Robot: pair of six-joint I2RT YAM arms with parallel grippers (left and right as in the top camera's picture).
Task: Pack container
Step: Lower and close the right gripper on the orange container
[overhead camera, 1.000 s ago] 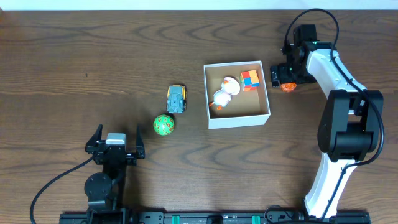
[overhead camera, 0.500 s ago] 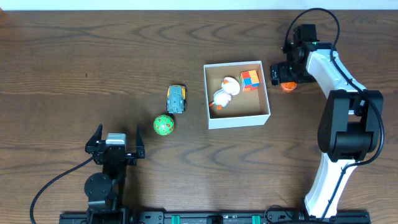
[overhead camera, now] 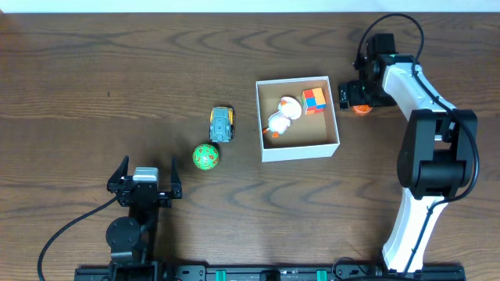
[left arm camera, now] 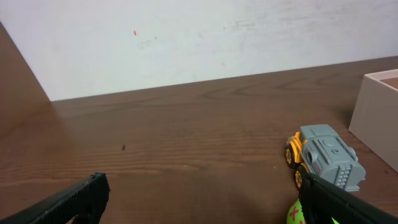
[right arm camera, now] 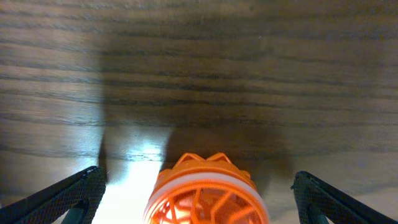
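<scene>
- My right gripper point(overhead camera: 360, 102) is spread wide, with an orange toy point(right arm camera: 202, 194) between its fingers, ungripped.
- The container point(overhead camera: 301, 149) sits just beside that gripper.
- My left gripper point(overhead camera: 148, 172) is spread wide and empty, with a toy truck point(left arm camera: 324, 155) ahead-right of it.

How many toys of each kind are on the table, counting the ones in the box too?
Ball: 1
Truck: 1
Cube: 1
White toy: 1
Orange toy: 1
Total: 5
</scene>
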